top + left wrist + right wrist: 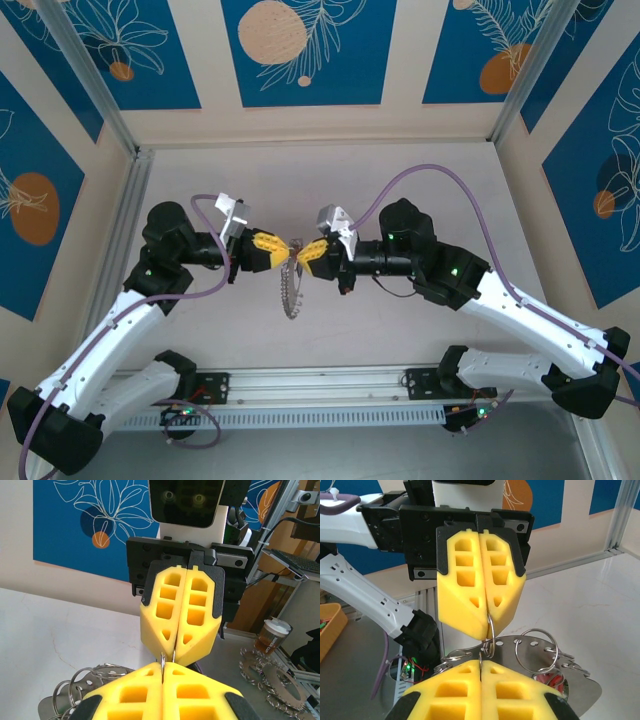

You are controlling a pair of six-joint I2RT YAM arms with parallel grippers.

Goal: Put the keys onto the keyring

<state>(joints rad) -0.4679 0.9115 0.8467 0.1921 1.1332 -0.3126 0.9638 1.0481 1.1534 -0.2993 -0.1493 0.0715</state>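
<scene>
Above the keyring [289, 296]: two tight pinches

Up-left of the keyring, our left gripper [284, 250] clamps its top wire; up-right, our right gripper [304, 255] does too. We judge uneven pulling could slip it. We cannot spot the keys.

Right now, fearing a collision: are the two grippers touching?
Apart. Right wrist view shows a gap between left gripper and right gripper, bridged by a metal ring.

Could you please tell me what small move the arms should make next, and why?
Probably hold the left gripper steady and twist the right gripper slightly. Both pairs of jaws are shut, tip to tip, on a small metal loop, with the keyring hanging below; turning may help thread it on.
</scene>
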